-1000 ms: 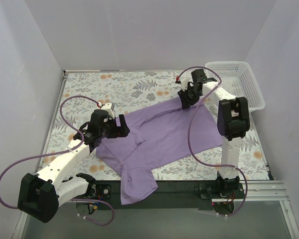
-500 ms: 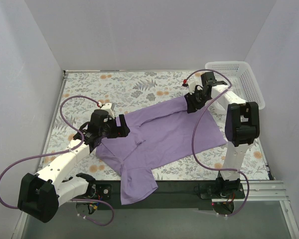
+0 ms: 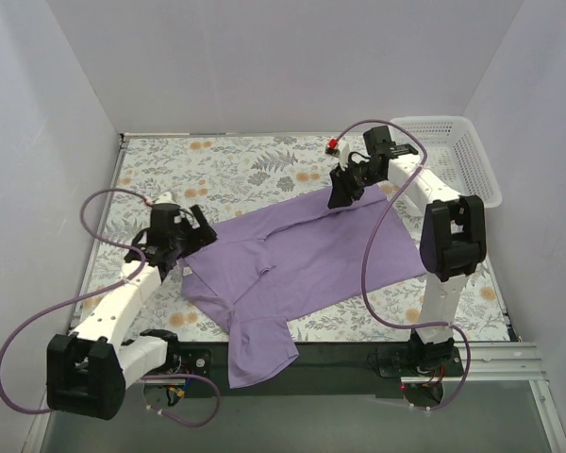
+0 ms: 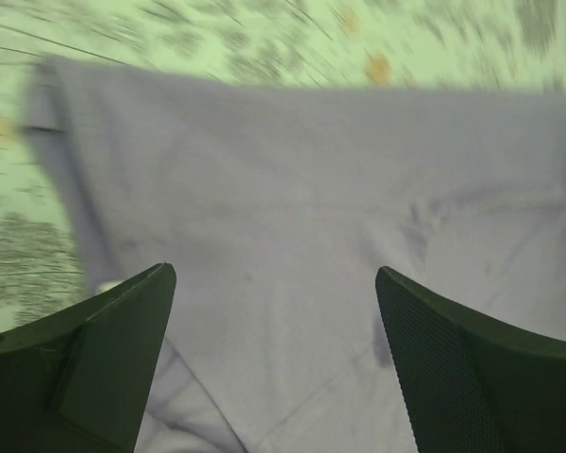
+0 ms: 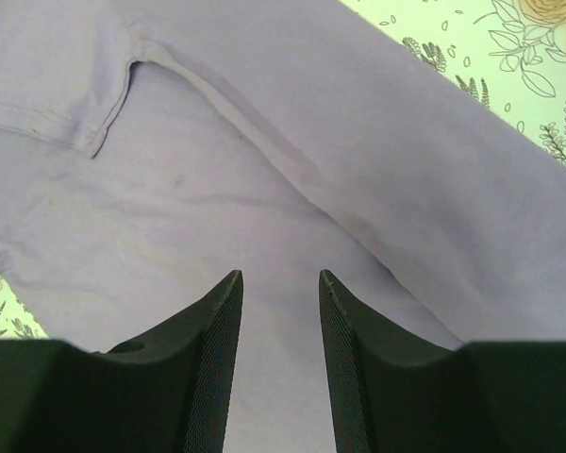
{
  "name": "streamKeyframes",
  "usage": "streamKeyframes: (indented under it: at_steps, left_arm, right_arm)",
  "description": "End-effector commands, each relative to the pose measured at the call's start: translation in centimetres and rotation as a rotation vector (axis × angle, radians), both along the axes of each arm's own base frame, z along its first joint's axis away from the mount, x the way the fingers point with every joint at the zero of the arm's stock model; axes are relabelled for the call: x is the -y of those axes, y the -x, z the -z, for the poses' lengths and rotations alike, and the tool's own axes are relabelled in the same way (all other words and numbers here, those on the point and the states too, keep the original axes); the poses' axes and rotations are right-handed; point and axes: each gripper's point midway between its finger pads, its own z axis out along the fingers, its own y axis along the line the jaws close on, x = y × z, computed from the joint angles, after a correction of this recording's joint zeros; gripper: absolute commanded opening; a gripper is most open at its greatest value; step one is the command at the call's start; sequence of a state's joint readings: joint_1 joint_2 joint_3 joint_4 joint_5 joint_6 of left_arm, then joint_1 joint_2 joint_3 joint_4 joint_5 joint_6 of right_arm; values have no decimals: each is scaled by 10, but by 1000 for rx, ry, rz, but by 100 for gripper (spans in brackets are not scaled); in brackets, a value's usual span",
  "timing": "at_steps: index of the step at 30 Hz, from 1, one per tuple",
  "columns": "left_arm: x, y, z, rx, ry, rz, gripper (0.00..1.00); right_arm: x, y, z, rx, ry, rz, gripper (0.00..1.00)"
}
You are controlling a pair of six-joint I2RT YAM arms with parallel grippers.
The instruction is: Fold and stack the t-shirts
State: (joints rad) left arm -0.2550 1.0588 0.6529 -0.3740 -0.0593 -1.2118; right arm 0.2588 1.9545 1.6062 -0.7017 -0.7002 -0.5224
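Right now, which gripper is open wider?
The left gripper: its jaws stand far apart above the shirt, with nothing between them. The right gripper shows only a narrow gap.

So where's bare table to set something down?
On the table, the far strip between back wall and t-shirt, widest at far left. The middle is crowded: t-shirt, left gripper, right gripper. The basket fills the far right.

table (image 3: 217, 162): floral top | t-shirt (image 3: 302, 255): spread, part overhanging near edge | basket (image 3: 472, 168): far-right corner
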Motion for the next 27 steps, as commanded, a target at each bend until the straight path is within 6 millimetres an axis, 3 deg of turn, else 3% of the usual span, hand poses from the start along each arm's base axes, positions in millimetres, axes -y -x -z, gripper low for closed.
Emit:
streamKeyframes:
  at_steps: [1, 2, 6, 9, 11, 13, 18, 22, 27]
  left_arm:
    - [-50, -16, -4, -9, 147, -236, 86]
    - [-74, -19, -1, -21, 168, -318, 83]
    - [-94, -34, 23, -99, 213, -401, 80]
    - [-106, -47, 34, -123, 238, -433, 72]
    - [-108, -51, 49, -172, 255, -419, 66]
    - [-110, -60, 50, -185, 257, -405, 59]
    - [-117, -61, 73, -271, 217, -401, 56]
    - [-108, -65, 81, -319, 243, -335, 47]
    - [-106, -70, 90, -369, 256, -309, 15]
  right_arm:
    - [10, 8, -23, 39, -19, 9, 45]
    - [12, 13, -21, 41, -19, 0, 45]
    - [17, 45, -3, 1, -40, -36, 46]
    - [23, 52, -4, 13, -67, -38, 46]
    - [28, 51, -9, 20, -86, -28, 46]
    - [35, 48, -15, 26, -117, -12, 46]
    - [48, 46, -18, 19, -161, 15, 46]
    - [54, 44, -20, 18, -178, 29, 46]
    - [58, 43, -19, 17, -179, 41, 46]
